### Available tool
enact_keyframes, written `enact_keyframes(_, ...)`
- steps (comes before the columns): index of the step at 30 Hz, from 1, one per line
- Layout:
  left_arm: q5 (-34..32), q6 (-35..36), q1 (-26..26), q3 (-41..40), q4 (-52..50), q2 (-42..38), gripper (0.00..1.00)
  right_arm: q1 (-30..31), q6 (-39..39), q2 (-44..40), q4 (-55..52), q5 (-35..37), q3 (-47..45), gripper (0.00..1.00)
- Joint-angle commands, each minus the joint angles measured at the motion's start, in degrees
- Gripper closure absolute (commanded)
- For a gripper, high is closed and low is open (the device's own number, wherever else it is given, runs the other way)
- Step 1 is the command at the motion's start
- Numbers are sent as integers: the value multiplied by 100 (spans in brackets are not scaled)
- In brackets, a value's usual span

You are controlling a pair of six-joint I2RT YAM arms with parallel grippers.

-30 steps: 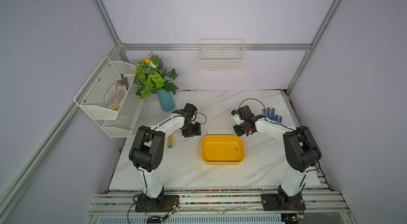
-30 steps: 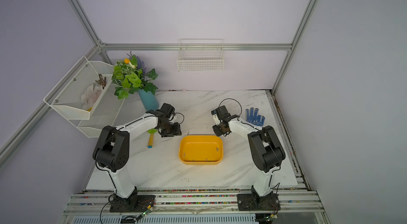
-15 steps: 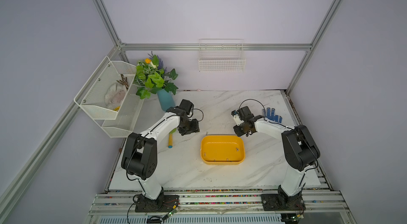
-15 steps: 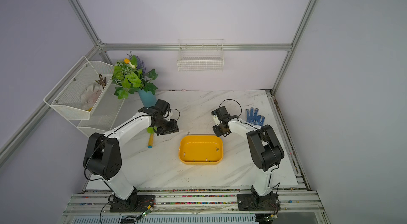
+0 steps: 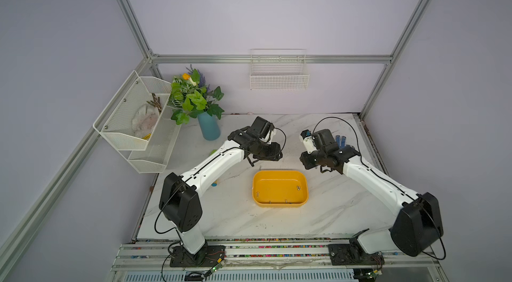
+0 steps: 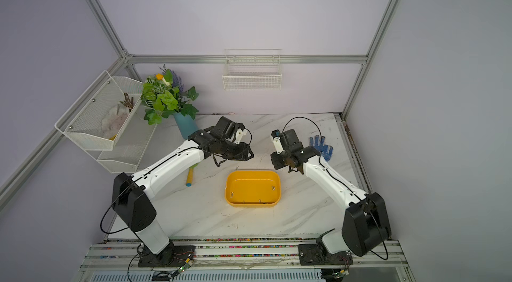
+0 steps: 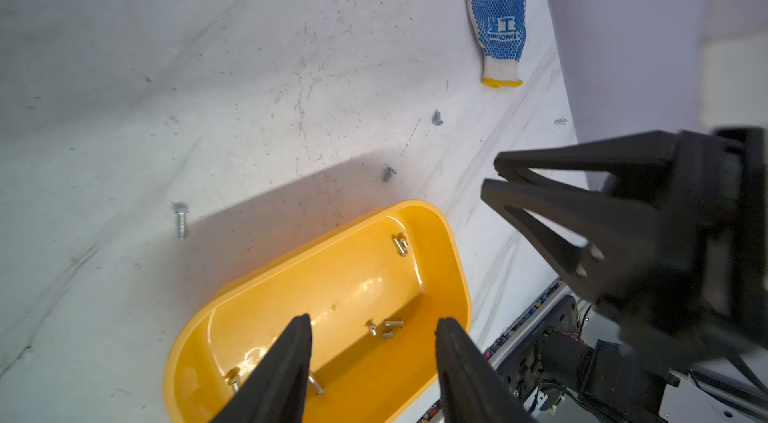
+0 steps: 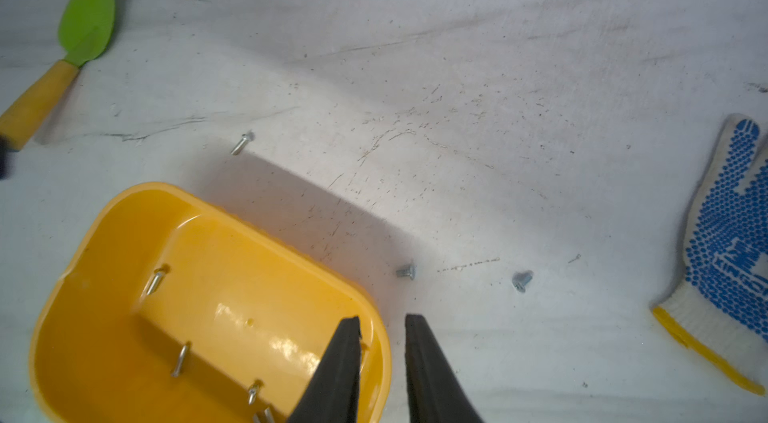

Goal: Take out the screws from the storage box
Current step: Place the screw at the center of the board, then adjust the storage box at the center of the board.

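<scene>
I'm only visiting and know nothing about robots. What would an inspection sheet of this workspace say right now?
Surface: white marbled tabletop, scuffed and speckled.
Job's things: yellow storage box with several screws inside; three loose screws lie on the tabletop outside it.
Clutter: blue-dotted glove, green trowel, plant in a blue vase.
Grippers: left gripper open and empty; right gripper slightly open and empty; both near the box.
Cables: black cables loop off the arms, none touching the box.
Surroundings: wire basket on the back wall, mesh shelves on a side wall, aluminium frame.
</scene>
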Motion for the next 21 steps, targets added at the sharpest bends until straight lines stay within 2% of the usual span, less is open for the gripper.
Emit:
enact_keyframes(1, 32, -166, -11, 250, -82, 272, 49, 598, 467, -371, -979, 125, -340, 75)
enact_keyframes(5, -357, -414, 98, -189, -93, 158, 54, 784, 1290, -703, -1036, -8, -823, 76)
enact_keyframes(10, -875, -417, 253, -667, -189, -32, 53, 972, 1428, -440, -809, -16, -1116, 72)
enact_keyframes(14, -414, -267, 677, -1116, 175, -111, 46, 1053, 1367, -99, -728, 82, -1018, 71)
enact_keyframes(17, -391, -8, 823, -1157, 118, -22, 44, 1056, 1326, 113, -837, 229, -858, 70)
enact_keyframes(21, -40, 51, 890, -1252, 230, 162, 44, 1084, 1353, 463, -969, 326, -718, 69)
